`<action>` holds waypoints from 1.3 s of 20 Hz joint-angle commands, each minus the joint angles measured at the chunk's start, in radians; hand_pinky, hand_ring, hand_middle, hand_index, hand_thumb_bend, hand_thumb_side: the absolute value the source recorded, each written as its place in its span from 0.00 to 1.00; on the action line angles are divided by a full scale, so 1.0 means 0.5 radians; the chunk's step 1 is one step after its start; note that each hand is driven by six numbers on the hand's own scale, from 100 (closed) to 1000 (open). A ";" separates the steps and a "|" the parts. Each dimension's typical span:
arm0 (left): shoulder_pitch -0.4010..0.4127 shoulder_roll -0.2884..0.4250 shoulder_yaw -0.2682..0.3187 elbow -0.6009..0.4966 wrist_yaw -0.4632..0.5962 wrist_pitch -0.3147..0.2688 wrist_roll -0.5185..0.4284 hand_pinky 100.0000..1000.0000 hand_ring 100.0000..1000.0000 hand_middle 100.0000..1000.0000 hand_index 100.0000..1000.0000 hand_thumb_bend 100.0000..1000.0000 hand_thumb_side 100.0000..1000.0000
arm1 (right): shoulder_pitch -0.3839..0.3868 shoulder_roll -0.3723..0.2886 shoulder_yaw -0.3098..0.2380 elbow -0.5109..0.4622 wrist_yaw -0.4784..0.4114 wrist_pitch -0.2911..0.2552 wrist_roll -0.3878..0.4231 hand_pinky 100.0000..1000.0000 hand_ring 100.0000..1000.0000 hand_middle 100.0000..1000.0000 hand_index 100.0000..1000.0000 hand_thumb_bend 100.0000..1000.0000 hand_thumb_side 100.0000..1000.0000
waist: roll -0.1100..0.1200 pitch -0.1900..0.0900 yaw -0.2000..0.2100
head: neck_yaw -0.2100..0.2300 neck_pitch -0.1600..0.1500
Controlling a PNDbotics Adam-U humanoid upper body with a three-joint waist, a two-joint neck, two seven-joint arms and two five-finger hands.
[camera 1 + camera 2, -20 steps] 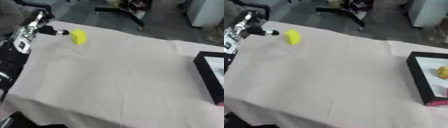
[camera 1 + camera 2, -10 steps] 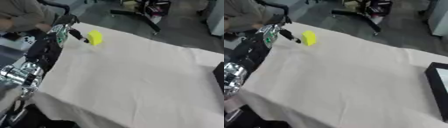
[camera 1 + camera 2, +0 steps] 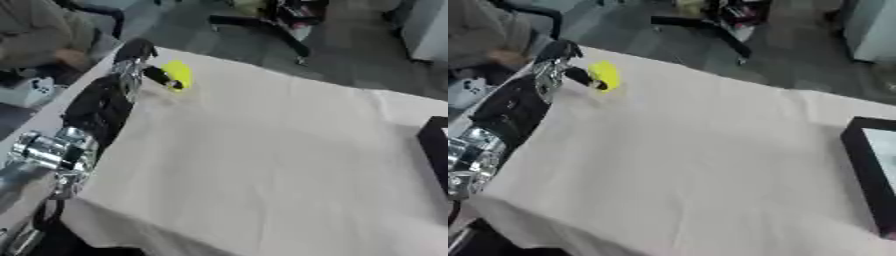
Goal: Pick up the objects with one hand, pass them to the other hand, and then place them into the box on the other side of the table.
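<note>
A small yellow object (image 3: 179,74) lies on the cloth-covered table (image 3: 262,155) near its far left corner. My left hand (image 3: 140,67) reaches along the table's left edge, and a dark fingertip touches the yellow object's left side. Whether the fingers close around it is blurred. The black box (image 3: 870,165) stands at the table's right edge, cut off by the picture border. My right hand shows in no view.
My left arm (image 3: 87,115), black with silver joints, runs along the table's left edge. A seated person (image 3: 35,30) is beyond the far left corner. A chair base (image 3: 262,22) stands on the floor behind the table.
The camera has swung left, so the whole picture has shifted right and the box has slid toward the right border. My left hand stays at the yellow object.
</note>
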 commanded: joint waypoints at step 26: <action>0.007 0.174 0.055 -0.032 0.897 -0.435 0.494 0.62 0.35 0.31 0.32 0.33 0.00 | -0.041 0.018 -0.008 -0.054 -0.111 0.051 -0.026 0.70 0.67 0.70 0.95 0.00 0.26 | -0.017 0.156 -0.135 | 0.038 -0.145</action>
